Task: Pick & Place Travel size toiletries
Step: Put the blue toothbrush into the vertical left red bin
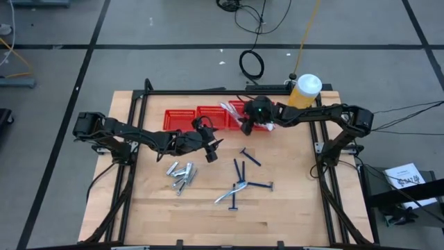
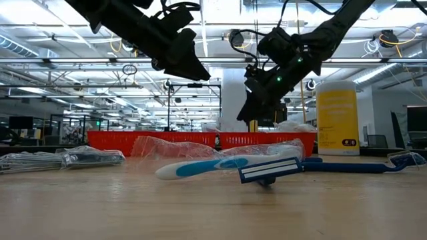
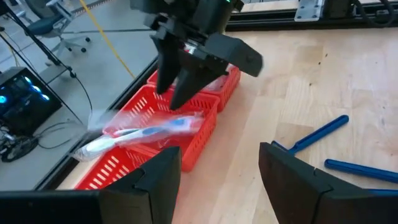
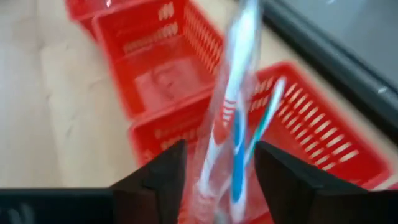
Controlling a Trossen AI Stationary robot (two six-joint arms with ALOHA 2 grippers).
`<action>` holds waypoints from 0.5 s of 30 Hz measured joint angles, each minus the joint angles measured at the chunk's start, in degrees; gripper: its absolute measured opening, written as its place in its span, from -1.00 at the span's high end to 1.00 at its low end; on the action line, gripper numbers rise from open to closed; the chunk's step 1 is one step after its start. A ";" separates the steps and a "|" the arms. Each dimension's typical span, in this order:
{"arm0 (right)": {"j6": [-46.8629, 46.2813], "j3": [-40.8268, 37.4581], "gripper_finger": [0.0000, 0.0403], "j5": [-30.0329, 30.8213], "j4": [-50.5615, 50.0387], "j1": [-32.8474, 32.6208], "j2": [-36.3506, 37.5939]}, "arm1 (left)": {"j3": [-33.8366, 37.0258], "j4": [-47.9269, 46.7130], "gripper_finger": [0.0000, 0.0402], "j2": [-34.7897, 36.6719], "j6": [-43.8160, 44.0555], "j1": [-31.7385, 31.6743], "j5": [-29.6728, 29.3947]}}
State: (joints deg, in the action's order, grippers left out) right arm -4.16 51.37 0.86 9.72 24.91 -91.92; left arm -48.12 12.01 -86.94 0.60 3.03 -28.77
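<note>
- Nearest in the low view, a wrapped toothbrush (image 2: 200, 167) with a white-and-blue handle and a dark-blue razor (image 2: 270, 171) with a flat ribbed head lie on the pale wooden table (image 2: 213, 213), filling the middle of the frame; crinkled clear film sits just behind them.
- In the high view the razors (image 1: 243, 182) are scattered in the lower centre of the table, slim dark-blue sticks crossing one another, and one more lies a little above them.
- To their left, a cluster of short silvery-grey tubes (image 1: 180, 173) lies bunched together, their surfaces shiny; in the low view they show at the left edge.
- The left gripper (image 1: 210, 147) hangs above the table just up and right of the tubes, its two dark fingers spread wide and holding nothing; its wrist view shows the blunt, matte-black fingers (image 3: 155, 180) well apart with bare wood between them.
- Farther back, the right gripper (image 1: 248, 123) is over the red baskets (image 1: 201, 118) at the upper centre of the frame, its fingers opening above a clear-wrapped packet (image 4: 239, 106) of white-teal toothbrushes.
- In the right wrist view that packet stands between the two fingers, glossy film around slender handles, over a basket compartment.
- In the left wrist view the same wrapped toothbrush packet (image 3: 143, 132) is dropping over a basket, tilted, below the right gripper.
- The baskets are rigid red plastic mesh, rectangular, set in a row.
- Beyond them, at the table's upper right, stands a big yellow bottle (image 1: 305, 92) with a white cap.
</note>
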 joint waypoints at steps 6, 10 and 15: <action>0.72 0.00 -0.14 1.93 8.93 -0.30 0.00 | 0.00 -0.24 -0.04 0.00 1.07 0.00 0.02; 3.15 0.05 -0.14 1.92 13.20 -1.82 -1.22 | 0.00 -0.24 -0.04 0.00 1.11 0.00 -0.01; 2.35 0.73 -0.04 -5.07 15.69 -2.68 -4.87 | 0.00 0.19 -0.04 0.00 1.23 0.00 -0.01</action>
State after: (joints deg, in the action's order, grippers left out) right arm -1.81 52.10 -4.21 25.40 22.23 -96.79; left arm -48.12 12.20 -86.94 1.83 3.03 -28.77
